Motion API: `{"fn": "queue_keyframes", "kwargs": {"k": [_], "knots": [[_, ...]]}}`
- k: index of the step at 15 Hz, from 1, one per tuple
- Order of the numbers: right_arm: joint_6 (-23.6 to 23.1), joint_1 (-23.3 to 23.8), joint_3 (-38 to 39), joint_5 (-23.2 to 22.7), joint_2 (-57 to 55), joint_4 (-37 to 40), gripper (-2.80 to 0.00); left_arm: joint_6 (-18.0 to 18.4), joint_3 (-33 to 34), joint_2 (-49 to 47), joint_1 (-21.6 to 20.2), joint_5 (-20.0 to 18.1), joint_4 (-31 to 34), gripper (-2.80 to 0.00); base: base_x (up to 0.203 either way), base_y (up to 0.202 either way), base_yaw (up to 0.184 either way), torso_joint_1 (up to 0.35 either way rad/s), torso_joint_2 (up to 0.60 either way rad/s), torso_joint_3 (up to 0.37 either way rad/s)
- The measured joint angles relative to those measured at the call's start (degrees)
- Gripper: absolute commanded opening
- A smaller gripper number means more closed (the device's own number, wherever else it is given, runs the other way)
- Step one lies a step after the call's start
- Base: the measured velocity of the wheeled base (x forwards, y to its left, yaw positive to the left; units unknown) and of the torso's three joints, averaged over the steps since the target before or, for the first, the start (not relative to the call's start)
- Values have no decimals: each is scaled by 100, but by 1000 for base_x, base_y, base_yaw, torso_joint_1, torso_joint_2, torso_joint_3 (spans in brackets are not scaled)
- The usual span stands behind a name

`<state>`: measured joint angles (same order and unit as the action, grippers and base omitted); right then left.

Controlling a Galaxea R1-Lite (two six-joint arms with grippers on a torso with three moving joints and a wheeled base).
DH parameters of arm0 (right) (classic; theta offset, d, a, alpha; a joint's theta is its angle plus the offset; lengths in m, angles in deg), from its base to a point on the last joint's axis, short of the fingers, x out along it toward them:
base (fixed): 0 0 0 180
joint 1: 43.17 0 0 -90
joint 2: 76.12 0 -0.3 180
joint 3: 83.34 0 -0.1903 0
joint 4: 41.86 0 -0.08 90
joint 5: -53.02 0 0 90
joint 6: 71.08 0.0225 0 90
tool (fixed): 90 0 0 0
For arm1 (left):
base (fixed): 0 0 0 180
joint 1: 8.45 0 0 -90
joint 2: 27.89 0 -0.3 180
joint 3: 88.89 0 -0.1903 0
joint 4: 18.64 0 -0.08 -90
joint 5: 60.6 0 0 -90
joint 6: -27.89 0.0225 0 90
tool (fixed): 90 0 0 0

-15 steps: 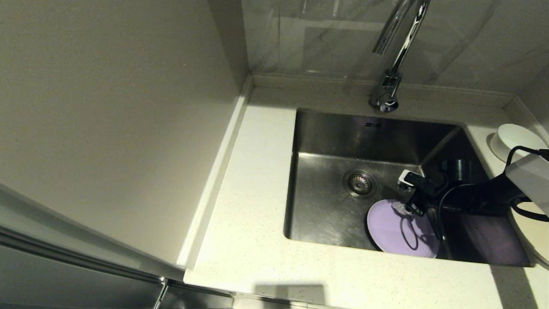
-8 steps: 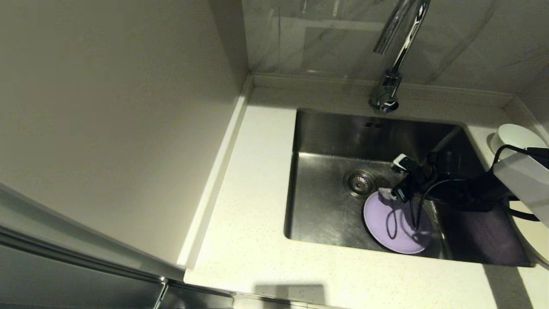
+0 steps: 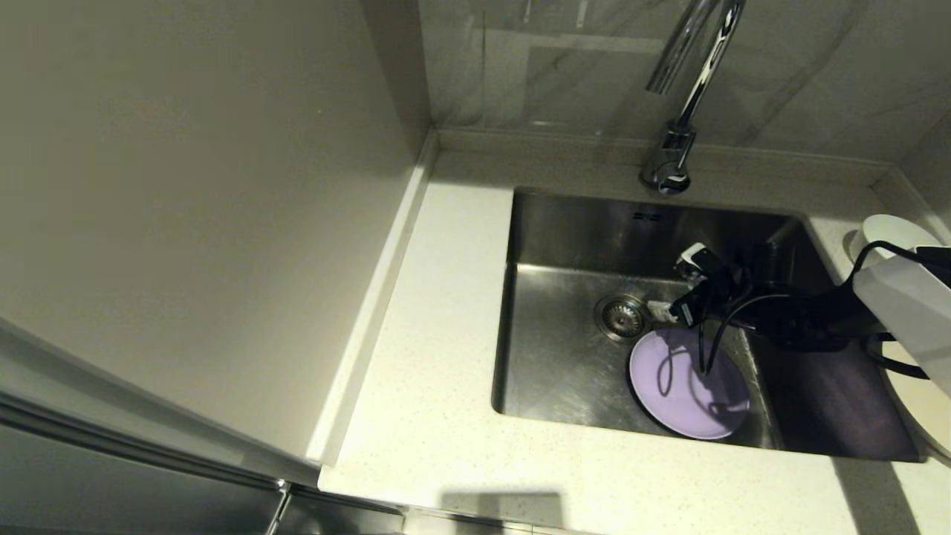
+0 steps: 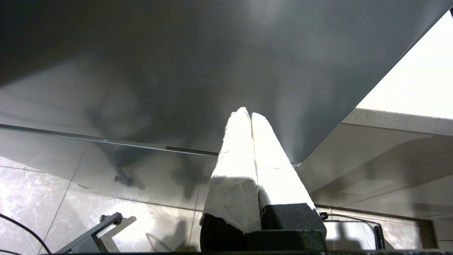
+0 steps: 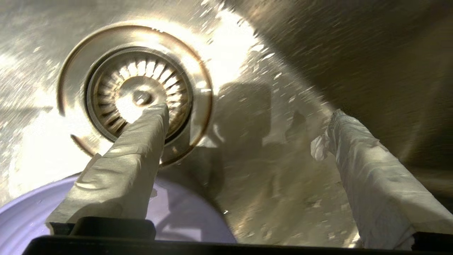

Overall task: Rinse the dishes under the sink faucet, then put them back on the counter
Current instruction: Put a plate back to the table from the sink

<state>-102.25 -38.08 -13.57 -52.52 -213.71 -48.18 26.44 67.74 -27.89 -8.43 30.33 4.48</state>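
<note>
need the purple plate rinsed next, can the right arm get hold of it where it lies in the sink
Probably yes. The right gripper hangs open inside the sink, just past the far rim of the lavender plate, near the drain strainer. Nothing lies on the plate or between them, though it rests flat, so gripping its rim may be awkward.

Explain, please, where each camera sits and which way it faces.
Head view: looks down on the square steel sink; right gripper above the lavender round plate.
Left wrist view: behind the shut left gripper, facing a grey panel and tiled floor.
Right wrist view: behind the open right gripper, facing the round metal drain strainer.
Head and right wrist views share the strainer and plate.
</note>
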Motion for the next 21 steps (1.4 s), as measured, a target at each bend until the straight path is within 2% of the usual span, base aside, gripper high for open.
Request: {"fn": "queue_keyframes", "kwargs": {"k": [4, 7, 9, 13, 18, 21], "knots": [[-190, 133, -21, 36, 55, 47, 0, 1, 0, 0, 0, 0, 2, -280, 0, 0, 0, 0, 0, 0], [-1082, 335, 40, 94, 74, 532, 0, 1, 0, 0, -2, 0, 1, -280, 0, 0, 0, 0, 0, 0], [-1551, 418, 105, 361, 69, 890, 0, -2, 0, 0, -2, -1, 2, -280, 0, 0, 0, 0, 0, 0], [-1803, 429, 210, 378, -6, 905, 0, 1, 0, 0, -2, -1, 0, -280, 0, 0, 0, 0, 0, 0], [-1782, 430, 208, 342, -163, 845, 0, 6, 0, 0, -2, -1, 1, -280, 0, 0, 0, 0, 0, 0], [-1762, 411, 140, 127, -236, 824, 0, 3, 0, 0, -2, 0, 0, -280, 0, 0, 0, 0, 0, 0]]}}
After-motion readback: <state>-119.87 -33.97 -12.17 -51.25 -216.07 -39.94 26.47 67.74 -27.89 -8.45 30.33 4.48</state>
